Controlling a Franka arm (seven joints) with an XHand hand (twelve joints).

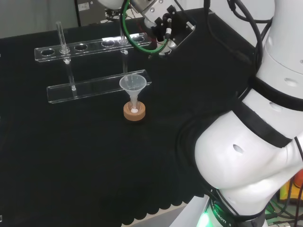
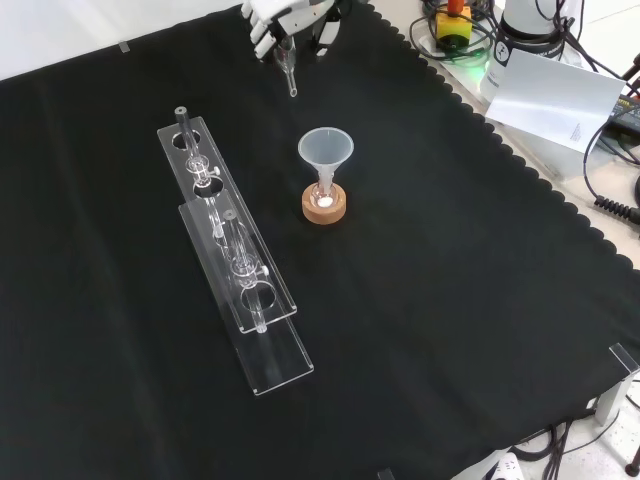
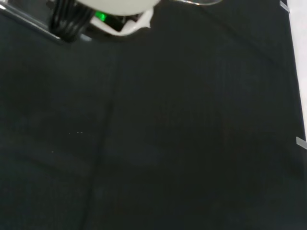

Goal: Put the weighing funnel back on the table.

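Note:
In the front view the hand (image 2: pixel 287 17) hangs above the far edge of the cloth with its fingers curled round a small clear piece, the weighing funnel (image 2: pixel 289 72). The piece's short stem points down and stays above the cloth. In the head view the hand (image 1: pixel 163 24) is at the top, beyond the rack, and the clear piece is hard to make out there. The wrist view looks down on bare black cloth (image 3: pixel 168 134).
The big funnel (image 2: pixel 325 150) (image 1: pixel 133 84) stands in a small flask on a cork ring (image 2: pixel 325 208) (image 1: pixel 134 112) mid-cloth. A clear two-tier tube rack (image 2: pixel 240 290) (image 1: pixel 94 86) with some tubes lies beside it. The cloth's scalloped edge (image 2: pixel 520 150) runs along the right in the front view.

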